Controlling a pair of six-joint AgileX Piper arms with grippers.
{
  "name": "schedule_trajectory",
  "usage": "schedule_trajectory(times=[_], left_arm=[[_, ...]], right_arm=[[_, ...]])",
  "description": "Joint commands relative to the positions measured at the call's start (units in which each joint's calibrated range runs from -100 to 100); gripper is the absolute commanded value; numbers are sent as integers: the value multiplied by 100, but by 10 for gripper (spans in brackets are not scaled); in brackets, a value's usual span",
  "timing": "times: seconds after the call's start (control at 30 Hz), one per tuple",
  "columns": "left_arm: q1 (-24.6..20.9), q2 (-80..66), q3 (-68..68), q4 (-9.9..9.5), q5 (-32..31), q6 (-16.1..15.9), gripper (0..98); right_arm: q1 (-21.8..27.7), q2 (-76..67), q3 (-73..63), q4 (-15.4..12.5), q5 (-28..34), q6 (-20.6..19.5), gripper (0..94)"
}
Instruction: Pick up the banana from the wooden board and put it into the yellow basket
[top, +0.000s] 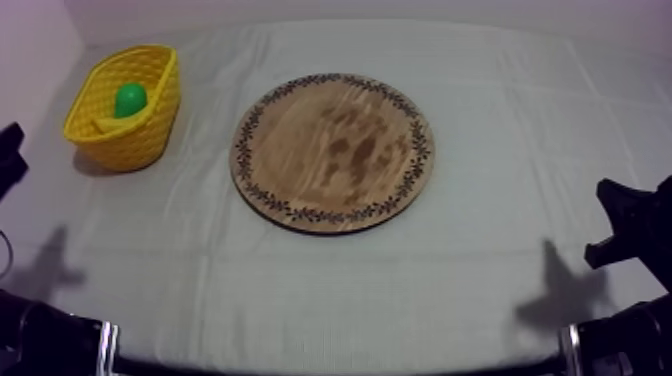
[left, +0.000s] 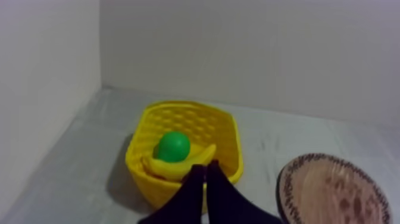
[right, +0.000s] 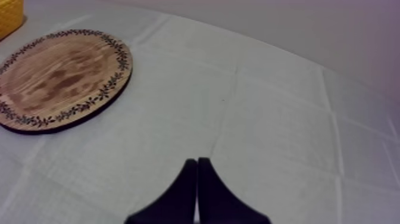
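Observation:
The yellow basket (top: 127, 108) stands at the table's far left. Inside it lie the banana (left: 178, 164) and a green ball (left: 172, 146); from above the ball (top: 130, 99) shows clearly and the banana (top: 106, 124) as a pale strip beside it. The round wooden board (top: 334, 150) with its patterned rim lies bare at the table's centre. My left gripper (left: 206, 170) is shut on nothing, its fingers together as a wedge just in front of the basket (left: 220, 128). My right gripper (right: 197, 162) is likewise shut, over bare cloth to the right of the board (right: 59, 77).
Both arms are raised at the table's near corners, the left arm (top: 45, 335) and the right arm (top: 630, 235). Walls stand behind and to the left of the basket. Grey-white cloth (top: 520, 130) stretches between the board and the right edge.

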Motion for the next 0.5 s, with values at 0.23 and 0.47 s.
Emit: schedule_trajectory(times=[0.23,0.47], left_arm=[[2,-692,1306,21,-82,-100,0],[-23,-973,1568,414,33,-517,0]], right_arm=[[0,0,-3,1,3,0,3],[0,0,-3,1,3,0,3]])
